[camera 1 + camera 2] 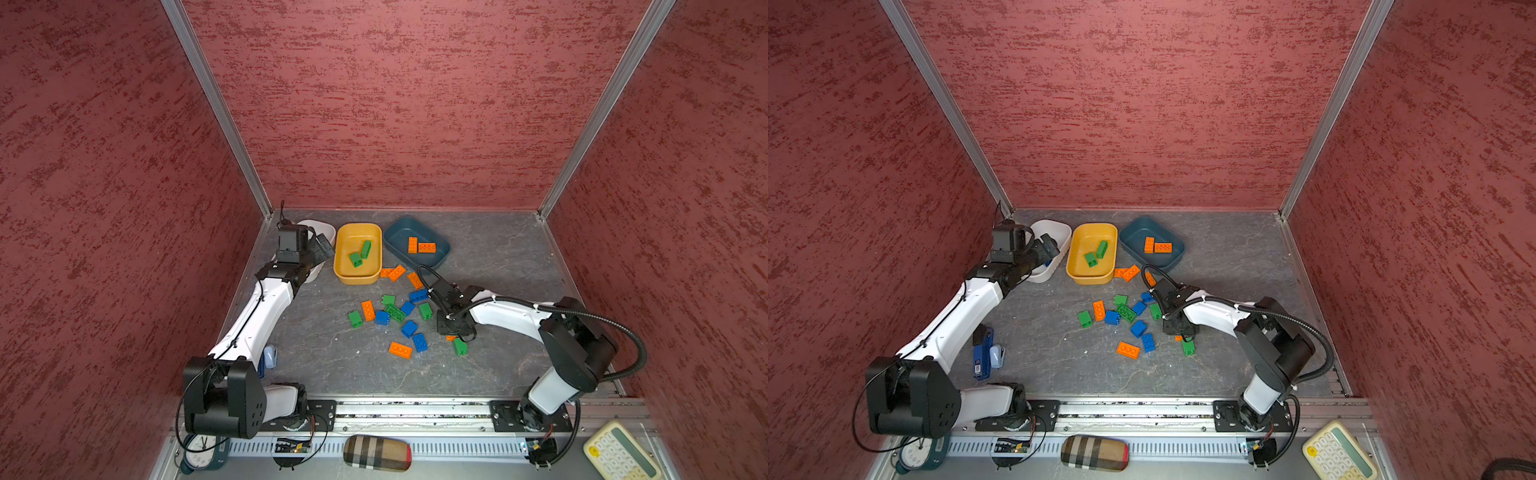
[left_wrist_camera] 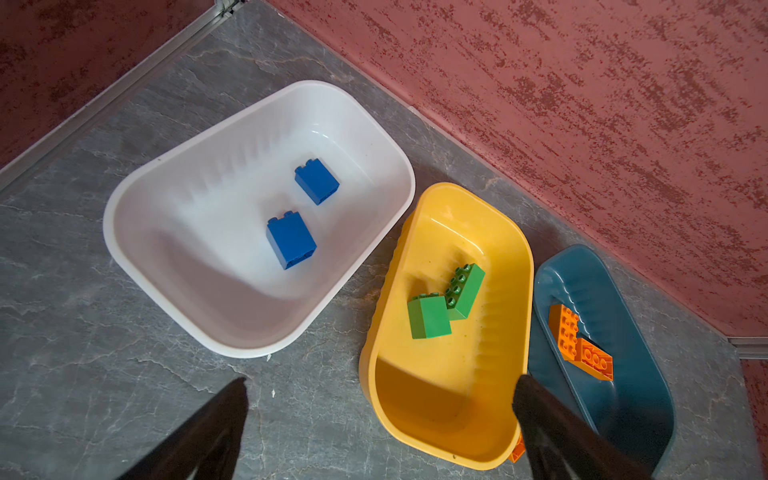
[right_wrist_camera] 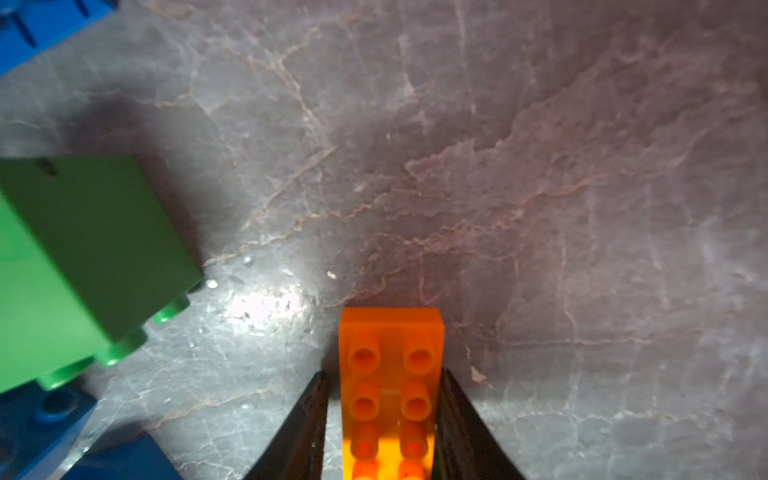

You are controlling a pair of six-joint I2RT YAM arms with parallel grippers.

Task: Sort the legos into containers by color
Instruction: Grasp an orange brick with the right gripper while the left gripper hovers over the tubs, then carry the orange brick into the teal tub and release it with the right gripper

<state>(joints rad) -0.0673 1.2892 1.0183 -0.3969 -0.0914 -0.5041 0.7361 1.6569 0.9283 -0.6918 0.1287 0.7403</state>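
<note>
A long orange studded plastic brick (image 3: 390, 332) lies on the grey marbled tabletop (image 3: 582, 208) beside a green brick (image 3: 83, 249), between the right gripper's (image 3: 383, 373) closing black fingers. The left gripper (image 2: 380, 380) hangs spread wide over the white plastic tub (image 2: 187, 249), beside the yellow-orange tub (image 2: 415, 395).

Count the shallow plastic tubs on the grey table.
3, along the back wall: white tub leftmost in both top views, yellow-orange tub middle, dark teal-blue tub rightmost. None seems hidden.
</note>
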